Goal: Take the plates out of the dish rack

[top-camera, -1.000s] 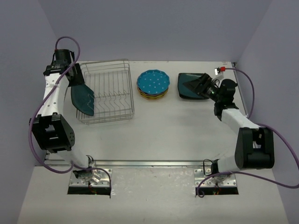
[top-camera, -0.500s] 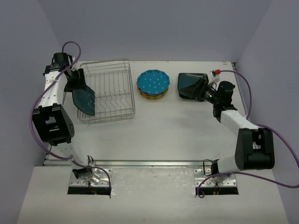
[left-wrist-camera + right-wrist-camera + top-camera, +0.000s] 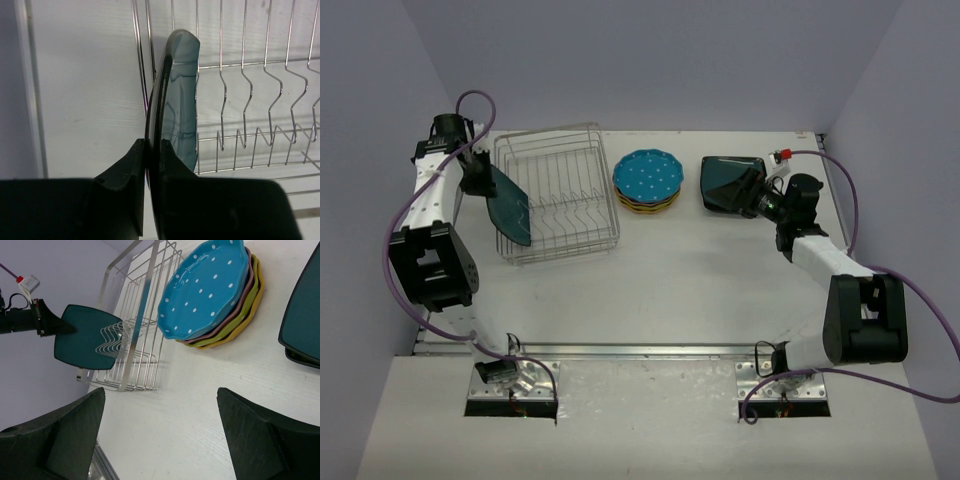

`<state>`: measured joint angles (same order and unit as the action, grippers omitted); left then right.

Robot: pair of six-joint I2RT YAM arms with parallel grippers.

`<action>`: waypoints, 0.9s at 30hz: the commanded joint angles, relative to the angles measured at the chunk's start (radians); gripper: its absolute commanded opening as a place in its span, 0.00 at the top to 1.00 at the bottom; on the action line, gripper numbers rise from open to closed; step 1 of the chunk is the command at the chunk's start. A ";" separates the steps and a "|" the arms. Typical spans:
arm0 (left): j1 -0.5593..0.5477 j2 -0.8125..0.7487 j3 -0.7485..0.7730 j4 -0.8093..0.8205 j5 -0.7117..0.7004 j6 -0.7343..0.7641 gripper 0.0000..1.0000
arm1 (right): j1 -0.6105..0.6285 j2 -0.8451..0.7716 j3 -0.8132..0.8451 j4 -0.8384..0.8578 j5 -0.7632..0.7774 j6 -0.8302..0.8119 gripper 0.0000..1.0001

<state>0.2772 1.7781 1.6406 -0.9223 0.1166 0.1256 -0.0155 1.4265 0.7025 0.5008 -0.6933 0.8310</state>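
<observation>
A dark teal squarish plate (image 3: pixel 512 205) stands on edge, tilted, at the left end of the silver wire dish rack (image 3: pixel 565 190). My left gripper (image 3: pixel 481 181) is shut on its near rim. In the left wrist view the plate's edge (image 3: pixel 175 95) rises from between the closed jaws (image 3: pixel 152 150), with the rack's tines (image 3: pixel 247 105) to its right. A stack of round plates with a dotted blue one on top (image 3: pixel 648 178) lies right of the rack. Squarish dark plates (image 3: pixel 724 184) are stacked farther right. My right gripper (image 3: pixel 752 192) hovers open beside them, holding nothing.
The right wrist view shows the held teal plate (image 3: pixel 85 337), the rack (image 3: pixel 145 295), the round stack (image 3: pixel 212 287) and the squarish stack's corner (image 3: pixel 305 315), with bare table (image 3: pixel 200 405) between the open fingers. Walls close in behind and to both sides.
My left gripper has shut on the teal plate's rim. The plate and the rack have shifted a little to the right. The right gripper sank slightly beside the squarish stack.
</observation>
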 commanded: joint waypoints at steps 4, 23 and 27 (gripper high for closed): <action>0.003 -0.017 0.076 -0.009 -0.028 0.021 1.00 | 0.009 -0.027 0.018 0.022 -0.017 -0.003 0.09; 0.002 0.002 0.324 -0.118 -0.063 0.138 1.00 | 0.052 -0.037 0.034 0.020 -0.016 0.007 0.09; -0.007 0.040 0.520 -0.202 -0.019 0.106 1.00 | 0.057 -0.037 0.047 0.017 -0.021 0.012 0.09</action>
<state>0.2745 1.8220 1.9401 -1.1247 0.0080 0.2659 0.0301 1.4258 0.7031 0.4904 -0.7067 0.8391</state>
